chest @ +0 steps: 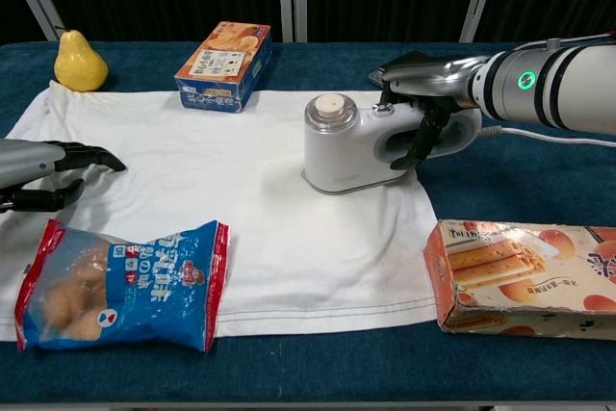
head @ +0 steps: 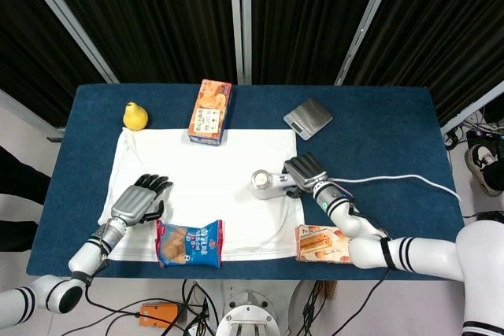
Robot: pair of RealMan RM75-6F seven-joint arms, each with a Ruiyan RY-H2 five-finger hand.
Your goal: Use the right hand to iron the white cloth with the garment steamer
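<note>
The white cloth (head: 228, 171) (chest: 250, 190) lies spread flat on the blue table. On its right part stands the white garment steamer (head: 269, 183) (chest: 351, 146), and my right hand (head: 305, 171) (chest: 423, 108) grips its handle with fingers wrapped around it. The steamer's white cord (head: 394, 179) trails off to the right. At the cloth's left edge my left hand (head: 140, 199) (chest: 53, 175) rests on the fabric, fingers apart, holding nothing.
A yellow pear (head: 135, 116) and an orange snack box (head: 209, 111) sit at the cloth's far edge. A blue snack bag (head: 189, 243) lies on its near edge. A wafer box (head: 323, 244) lies near right, a grey scale (head: 308, 118) beyond the steamer.
</note>
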